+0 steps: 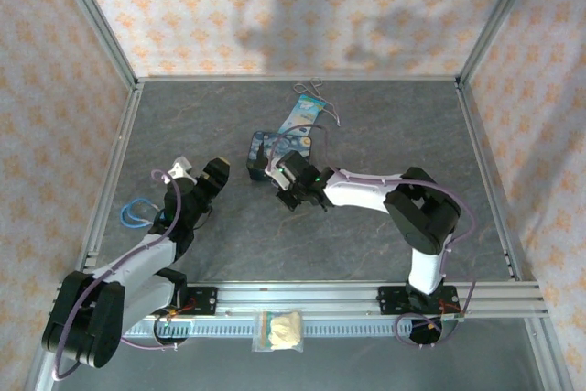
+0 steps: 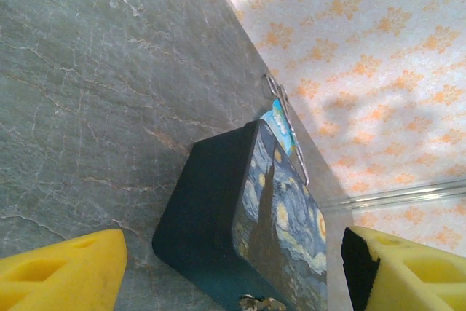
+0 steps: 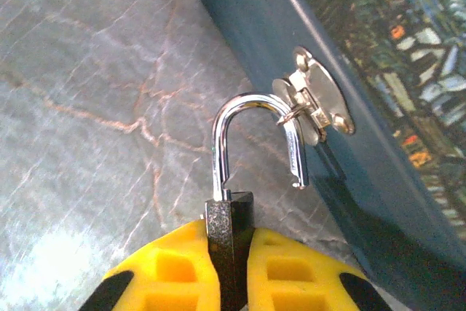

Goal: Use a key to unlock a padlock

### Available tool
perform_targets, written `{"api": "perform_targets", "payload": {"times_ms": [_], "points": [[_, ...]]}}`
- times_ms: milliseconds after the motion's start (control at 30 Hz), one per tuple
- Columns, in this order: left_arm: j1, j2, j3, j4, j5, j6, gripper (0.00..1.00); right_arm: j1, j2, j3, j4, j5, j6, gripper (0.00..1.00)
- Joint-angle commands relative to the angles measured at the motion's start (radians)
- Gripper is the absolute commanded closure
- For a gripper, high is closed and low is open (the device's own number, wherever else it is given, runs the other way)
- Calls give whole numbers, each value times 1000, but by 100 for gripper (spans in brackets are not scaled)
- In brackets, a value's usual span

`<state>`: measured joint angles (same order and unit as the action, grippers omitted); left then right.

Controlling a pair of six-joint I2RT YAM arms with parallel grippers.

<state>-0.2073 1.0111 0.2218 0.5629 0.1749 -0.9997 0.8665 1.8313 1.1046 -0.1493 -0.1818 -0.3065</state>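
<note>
We see the right gripper (image 3: 229, 271) pinching the padlock (image 3: 228, 220), its shackle (image 3: 218, 136) sprung and hooked through the tin's (image 3: 247, 27) hasp (image 3: 314, 103). Left gripper (image 2: 233, 271) gapes wide near the tin.

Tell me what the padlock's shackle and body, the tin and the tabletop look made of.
Padlock shackle: polished metal, likely steel; mirror-bright highlights.
Padlock body, clamped in the right tool: dark, matte, finely speckled; probably coated metal, unsure.
Tin: apparently painted sheet metal; smooth blue side, printed lid, shiny metal hasp.
Tabletop: grey with pale veins; stone or stone-print laminate, cannot tell.
</note>
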Motion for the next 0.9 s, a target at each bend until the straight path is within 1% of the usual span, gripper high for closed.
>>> {"api": "perform_targets", "payload": {"times_ms": [0,233,367,467,567,733,867], "points": [[8,40,38,5,15,56,22,-4,-39,-28,-12,-45,-85,100],[8,137,85,57,79,62,23,-11,-14,-10,12,-19,-134,100],[8,150,82,66,102,56,23,-20,11,29,8,-37,-151,100],[8,146,67,65,108,53,24,-27,39,80,-27,-60,-155,100],[7,134,47,69,112,42,24,-38,72,129,-71,-108,-161,100],[6,124,18,84,131,29,29,-72,144,240,-174,-232,-141,100],[-29,141,-15,157,151,-9,40,-90,204,318,-264,-315,-122,100]]}}
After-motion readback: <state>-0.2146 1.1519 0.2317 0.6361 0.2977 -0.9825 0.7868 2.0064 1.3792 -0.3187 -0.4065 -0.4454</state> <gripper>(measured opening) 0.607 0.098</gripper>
